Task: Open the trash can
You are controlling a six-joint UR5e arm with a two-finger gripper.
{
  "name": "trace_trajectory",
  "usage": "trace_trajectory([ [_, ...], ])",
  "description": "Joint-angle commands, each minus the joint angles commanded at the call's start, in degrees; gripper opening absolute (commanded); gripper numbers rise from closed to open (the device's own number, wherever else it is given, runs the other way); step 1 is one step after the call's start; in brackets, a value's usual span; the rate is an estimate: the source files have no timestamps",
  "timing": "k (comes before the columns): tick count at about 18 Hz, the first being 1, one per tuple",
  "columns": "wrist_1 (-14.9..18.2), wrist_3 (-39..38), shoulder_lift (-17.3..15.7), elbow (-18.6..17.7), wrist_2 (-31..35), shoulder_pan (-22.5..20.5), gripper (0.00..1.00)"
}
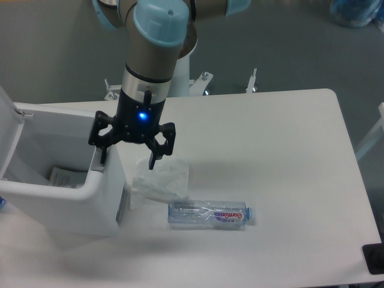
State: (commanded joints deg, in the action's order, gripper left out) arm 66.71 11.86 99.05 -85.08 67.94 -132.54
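Observation:
The trash can (pixel 66 207) is a large white boxy bin at the table's left edge. Its lid (pixel 8 129) stands raised at the far left and the top is open, with paper (pixel 63 177) lying inside. My gripper (pixel 127 161) hangs from the arm above the bin's right rim, open and holding nothing. Its left finger (pixel 102 150) is over the rim's inner edge. Its right finger (pixel 155 155) is outside the bin, above a crumpled wrapper.
A crumpled clear wrapper (pixel 161 179) lies just right of the bin. A clear plastic water bottle (pixel 209 214) lies on its side in front of it. The white table (pixel 282 156) stretches to the right. A black object (pixel 373 258) sits at the bottom right corner.

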Motion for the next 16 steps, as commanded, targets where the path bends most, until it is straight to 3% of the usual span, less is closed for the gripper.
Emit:
trace_trajectory([
  [8,-0.4,6.5,0.0,0.3,0.7,-6.1,1.00],
  [12,-0.1,11.6,0.1,-0.5,9.2,-9.6,1.00],
  [16,-0.1,21.3,1.7,-2.6,10.6,-14.8,1.00],
])
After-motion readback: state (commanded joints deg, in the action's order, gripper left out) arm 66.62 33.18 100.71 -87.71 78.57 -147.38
